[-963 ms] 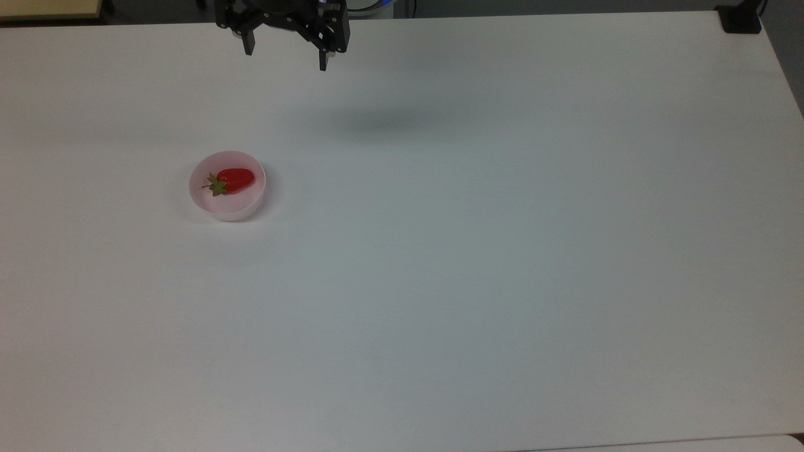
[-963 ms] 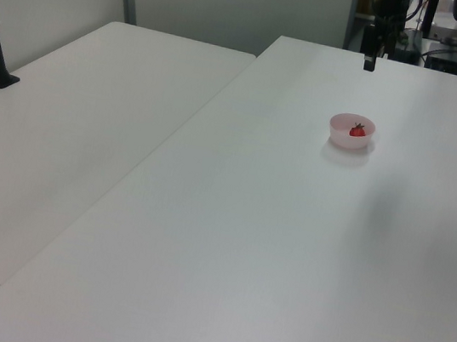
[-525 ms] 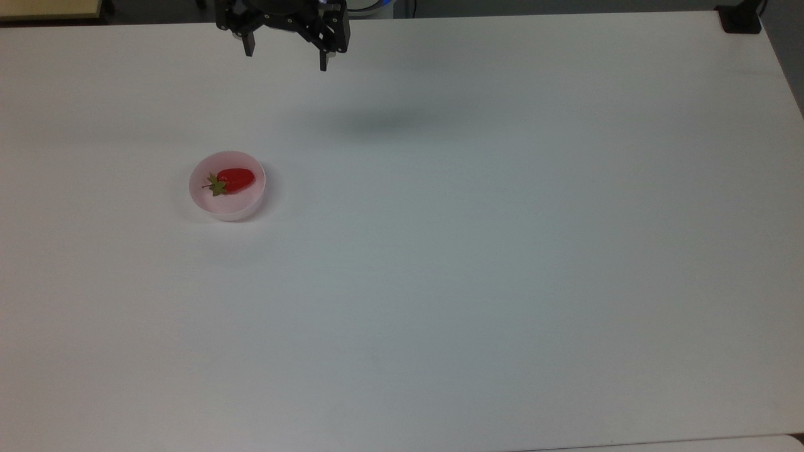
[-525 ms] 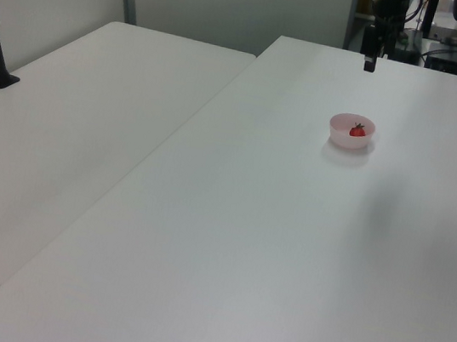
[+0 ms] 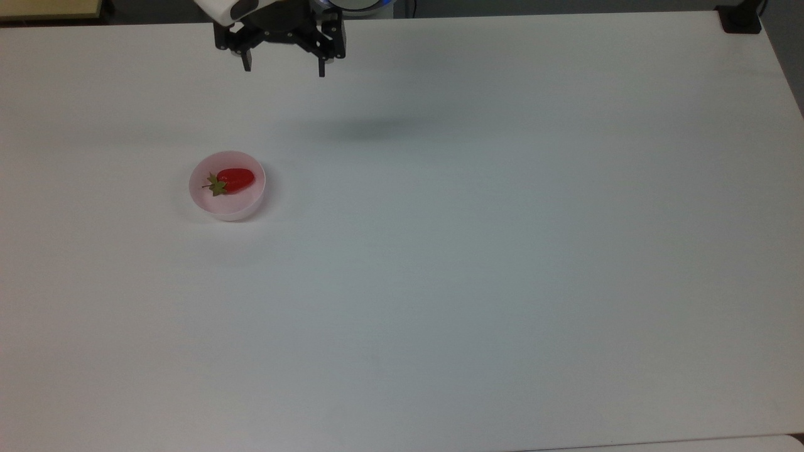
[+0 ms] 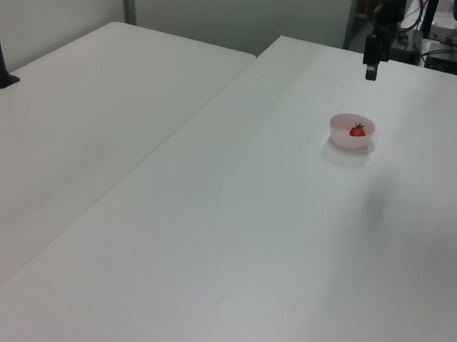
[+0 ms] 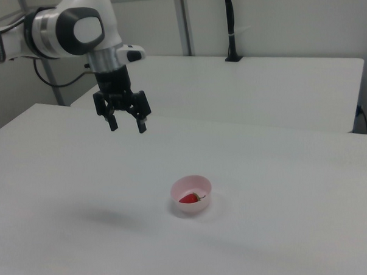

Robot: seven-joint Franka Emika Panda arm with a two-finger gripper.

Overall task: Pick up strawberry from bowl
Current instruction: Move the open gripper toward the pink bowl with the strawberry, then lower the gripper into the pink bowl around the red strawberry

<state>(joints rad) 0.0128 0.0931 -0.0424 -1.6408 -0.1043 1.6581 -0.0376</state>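
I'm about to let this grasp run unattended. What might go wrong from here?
The strawberry lies on its side, low inside the small bowl, so the open gripper may strike the rim and tip or push the light bowl. The glossy fruit might also slip or roll as the fingers close.

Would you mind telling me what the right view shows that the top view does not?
The right view adds the arm's upper links and a second table behind, with a black pole. The top view adds a black mount at the table's corner. Both share the strawberry lying in the pink bowl, and the open jaws above the table, apart from the bowl.
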